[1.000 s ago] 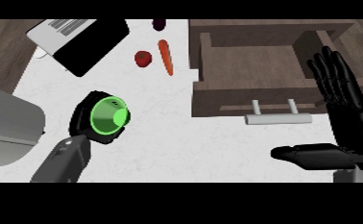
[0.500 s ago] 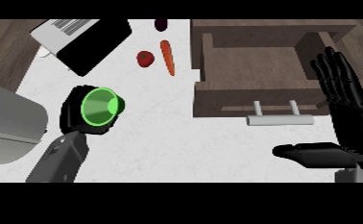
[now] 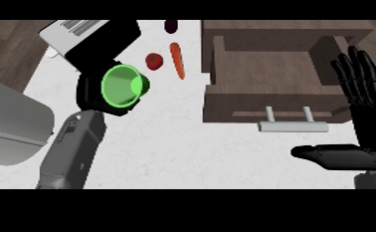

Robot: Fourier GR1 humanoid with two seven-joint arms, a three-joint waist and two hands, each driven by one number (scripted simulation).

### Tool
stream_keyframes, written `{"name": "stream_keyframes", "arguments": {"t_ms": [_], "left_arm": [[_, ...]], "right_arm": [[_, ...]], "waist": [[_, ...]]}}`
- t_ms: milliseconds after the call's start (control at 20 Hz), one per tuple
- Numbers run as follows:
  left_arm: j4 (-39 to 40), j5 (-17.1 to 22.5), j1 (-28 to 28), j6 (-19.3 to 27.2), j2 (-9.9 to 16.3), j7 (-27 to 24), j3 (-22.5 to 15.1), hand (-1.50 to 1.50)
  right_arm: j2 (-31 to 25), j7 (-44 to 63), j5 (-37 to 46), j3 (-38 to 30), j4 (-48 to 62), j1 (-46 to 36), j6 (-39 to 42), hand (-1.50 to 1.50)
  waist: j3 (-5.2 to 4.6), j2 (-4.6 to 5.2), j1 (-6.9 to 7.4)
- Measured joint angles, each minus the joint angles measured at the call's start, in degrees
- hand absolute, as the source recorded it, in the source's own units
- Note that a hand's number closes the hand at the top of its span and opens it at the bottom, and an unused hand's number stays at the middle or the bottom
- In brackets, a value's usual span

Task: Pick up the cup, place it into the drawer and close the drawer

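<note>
Far left, a grey appliance body (image 3: 22, 121) sits at the counter's edge, with a black-and-white device (image 3: 81, 39) above it toward the back. The left hand (image 3: 99, 94) has its fingers curled round the green cup (image 3: 125, 84), which is carried over the white counter (image 3: 169, 141) with its mouth tilted toward the view; whether its base clears the surface cannot be told. The pick-up therefore appears done; placing and closing remain. Just right of the cup lie a small red item (image 3: 153, 60), a carrot (image 3: 177, 60) and a dark purple item (image 3: 170, 26), all between the cup and the drawer (image 3: 268, 71) along the back of the counter. The drawer stands pulled out and nothing shows inside it; its near left wall and front panel are raised edges the cup must pass over. Its handle (image 3: 292, 125) projects toward the robot. The bare counter in front of the vegetables and left of the drawer looks the more open route for travel to the right. At the far right, the right hand (image 3: 356, 84) rests with fingers straight and spread apart, pointing up beside the drawer's right wall, thumb extended below the handle; it holds nothing and appears well placed to push the front shut later.
</note>
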Motion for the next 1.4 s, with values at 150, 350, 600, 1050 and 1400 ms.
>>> {"name": "stream_keyframes", "arguments": {"t_ms": [150, 350, 600, 1050, 1400], "left_arm": [[-6.32, -0.08, -1.64, 2.7, -1.95, 4.64, -2.02, 1.5], [-14.19, -0.16, -4.46, 6.05, -3.83, 12.16, -4.64, 1.5], [-20.26, -0.32, -8.88, 12.35, -5.85, 20.81, -9.65, 1.5], [-15.87, 1.39, -21.84, 24.45, -6.63, 29.2, -16.9, 1.5], [-6.14, 8.47, -31.21, 31.44, -6.71, 31.27, -22.58, 1.5]], "right_arm": [[0.19, -1.04, 0.25, -0.03, -0.02, 1.67, 0.35, -1.5], [0.11, 0.53, -0.07, 0.09, -1.81, 1.86, 0.47, -1.5], [0.27, -0.82, -0.69, -0.69, -1.26, 2.33, 0.83, -1.5], [-0.03, -0.62, -1.27, -1.16, -1.04, 1.64, 1.53, -1.5], [-0.47, -1.21, -1.84, -1.71, 1.05, -0.01, 2.2, -1.5]], "waist": [[0.02, -0.07, 0.04], [0.01, -0.07, -0.02], [-0.02, 0.05, -0.37], [-0.03, 0.35, -1.23], [-0.02, 0.57, -2.06]]}}
